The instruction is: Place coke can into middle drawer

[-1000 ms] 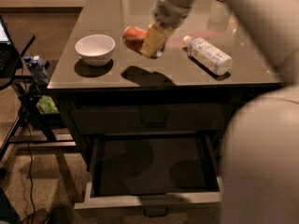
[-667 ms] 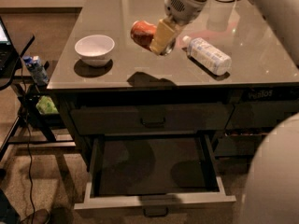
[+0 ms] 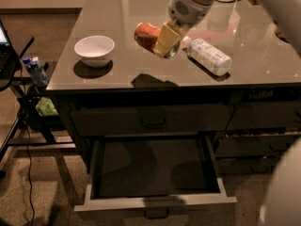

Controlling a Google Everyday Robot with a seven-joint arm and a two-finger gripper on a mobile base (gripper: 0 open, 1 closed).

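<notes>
The coke can (image 3: pixel 146 34) is red-orange and lies on its side in my gripper (image 3: pixel 163 41), held above the grey tabletop (image 3: pixel 117 13); their shadow falls on the table below. The gripper's pale fingers (image 3: pixel 167 37) are closed on the can's right end. The middle drawer (image 3: pixel 155 203) is pulled open below the table's front edge, with a dark bare floor and a small bar handle (image 3: pixel 156 214). The gripper and can are behind and above the open drawer.
A white bowl (image 3: pixel 94 48) sits on the table to the left. A white bottle with a blue-patterned label (image 3: pixel 209 55) lies on its side to the right. The top drawer (image 3: pixel 150 121) is shut. A rack with a blue carton (image 3: pixel 35 69) stands at left. My arm's body (image 3: pixel 282 187) fills the lower right.
The gripper has moved to the right with the coke can in it. The view has not shifted. The drawer stays open.
</notes>
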